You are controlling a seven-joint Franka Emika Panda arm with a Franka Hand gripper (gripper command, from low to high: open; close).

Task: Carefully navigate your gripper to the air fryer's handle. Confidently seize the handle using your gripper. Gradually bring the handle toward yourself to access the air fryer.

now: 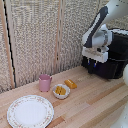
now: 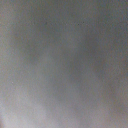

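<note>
Hanging at the front face of the air fryer (image 1: 112, 55), the claw (image 1: 92, 63) sits low under the white wrist block, with blue tips just visible against the glossy black body. Whether its fingers are spread or closed cannot be told at this resolution, nor whether anything is held between them. The air fryer stands at the far end of the bench (image 1: 90, 100), on the exterior view's right, and the arm covers much of its front; the handle cannot be picked out with any certainty behind the wrist.

The main risk, as a judgement, is a blind grasp. If the fingers have closed off the handle, they may skid along the slick drawer face, and a pull would then open nothing. A pull begun with a partial grip could slip off, or drag the whole appliance along the bench rather than sliding the drawer out.

Only the exterior view gives the layout: a pink cup (image 1: 45, 82), a small bowl (image 1: 61, 91) with yellow pieces, a yellow item (image 1: 71, 84) beside it and a patterned plate (image 1: 30, 111), all well apart from the arm. The wrist view offers just a featureless grey blur, suggesting the camera is very close to some surface, and confirms nothing about alignment.
</note>
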